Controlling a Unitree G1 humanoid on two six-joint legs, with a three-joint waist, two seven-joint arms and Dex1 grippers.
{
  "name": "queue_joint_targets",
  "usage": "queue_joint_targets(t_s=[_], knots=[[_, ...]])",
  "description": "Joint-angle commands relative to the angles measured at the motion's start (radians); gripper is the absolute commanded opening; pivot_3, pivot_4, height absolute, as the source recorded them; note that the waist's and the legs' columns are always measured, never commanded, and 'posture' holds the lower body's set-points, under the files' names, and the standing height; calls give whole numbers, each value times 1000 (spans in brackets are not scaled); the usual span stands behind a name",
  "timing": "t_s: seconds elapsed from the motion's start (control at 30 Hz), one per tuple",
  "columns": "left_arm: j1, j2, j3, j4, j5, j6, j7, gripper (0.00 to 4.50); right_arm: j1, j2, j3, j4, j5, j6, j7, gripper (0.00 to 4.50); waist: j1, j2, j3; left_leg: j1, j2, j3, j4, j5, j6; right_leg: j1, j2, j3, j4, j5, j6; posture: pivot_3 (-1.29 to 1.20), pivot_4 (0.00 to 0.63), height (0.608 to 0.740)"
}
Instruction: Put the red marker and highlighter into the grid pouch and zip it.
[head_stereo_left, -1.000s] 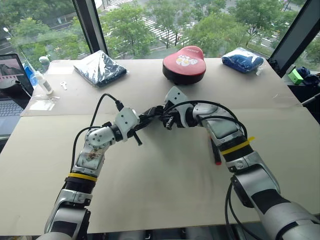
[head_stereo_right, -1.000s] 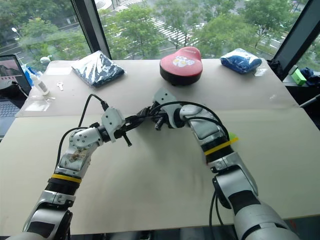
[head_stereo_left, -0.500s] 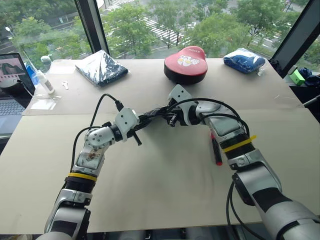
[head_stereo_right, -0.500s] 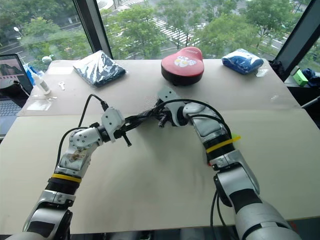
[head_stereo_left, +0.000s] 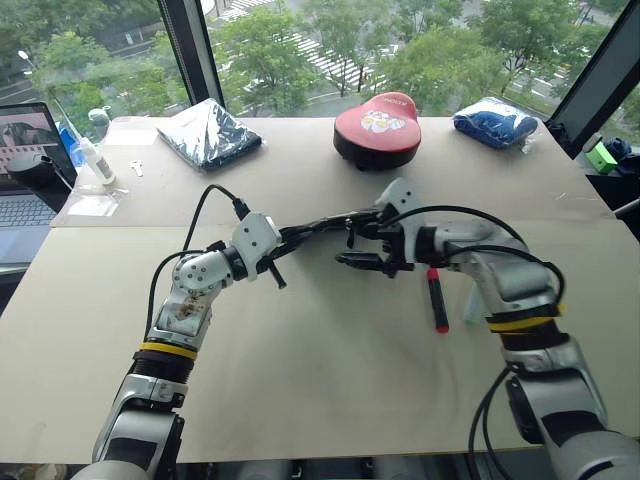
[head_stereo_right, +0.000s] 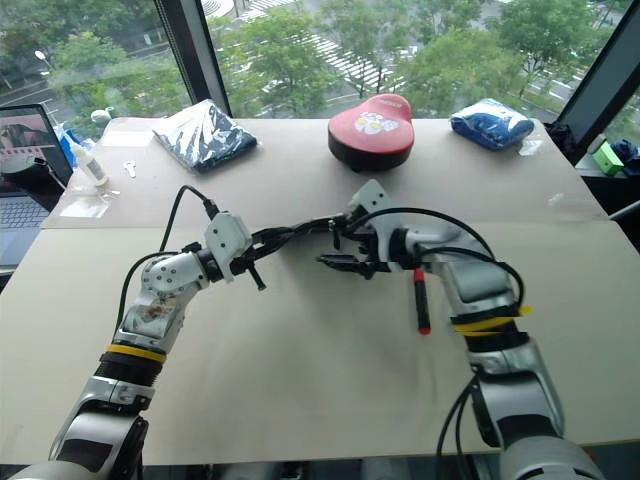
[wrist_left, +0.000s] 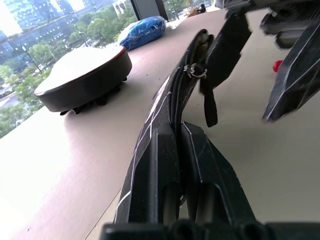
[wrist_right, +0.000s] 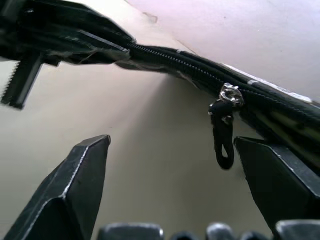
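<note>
My left gripper (head_stereo_left: 294, 238) is shut on one end of the grid pouch (head_stereo_left: 322, 226), holding it edge-on above the table. In the left wrist view the pouch (wrist_left: 172, 95) runs away from the fingers (wrist_left: 162, 165), and its zipper pull strap (wrist_left: 208, 102) hangs near the far end. My right gripper (head_stereo_left: 352, 242) stands open at that end with nothing gripped in its fingers. In its wrist view the pull strap (wrist_right: 223, 137) dangles between the spread fingers (wrist_right: 82, 180). The red marker (head_stereo_left: 437, 299) lies on the table under my right forearm. The pale highlighter (head_stereo_left: 469, 306) lies beside it.
At the back of the table (head_stereo_left: 320, 380) stand a red rounded case (head_stereo_left: 377, 124), a dark blue plastic-wrapped bundle (head_stereo_left: 211, 132) and a blue bundle (head_stereo_left: 493, 118). A laptop (head_stereo_left: 20, 190) and a small bottle (head_stereo_left: 94, 160) are at the far left.
My right gripper has opened and drawn back to the right, still at the pouch's end. The left gripper and the pouch have stayed put.
</note>
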Motion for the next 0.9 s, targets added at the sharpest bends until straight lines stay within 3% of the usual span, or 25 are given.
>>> queue_joint_targets(t_s=[0.03, 0.2, 0.33, 0.6, 0.9], knots=[[-6, -8, 26, -22, -38, -32, -9, 0, 159, -199, -171, -210, 46, -66, 72, 4397, 8, 0, 0, 0, 0, 0, 0, -1, 1, 1, 0, 0, 0, 0, 0, 0, 150, 740], [8, -9, 29, -41, -85, -50, -71, 0, 339, -377, -328, -248, 37, -125, 73, 4397, 10, -1, 0, 1, 0, 1, 2, -2, 3, 3, -1, 0, -2, 0, 0, 0, 150, 740], [17, 1, 30, -40, -78, -72, -89, 0, 349, -399, -390, -186, -6, 7, -92, 4397, 3, -1, 0, 3, 2, 3, 2, -3, 5, 3, -1, 2, -3, 0, 0, 0, 150, 740], [56, 1, 15, -63, -45, -84, -71, 0, 376, -303, -436, -288, -1, 293, -326, 4397, 11, -1, 0, 3, 3, 2, 4, -3, 6, 3, -2, 2, -2, 0, 0, 0, 150, 740], [60, -8, 8, -63, -30, -90, -52, 0, 423, -193, -392, -357, -19, 402, -478, 4397, 15, -1, 0, 2, 2, 2, 5, -5, 8, 3, -2, 2, -2, 0, 0, 0, 150, 740]])
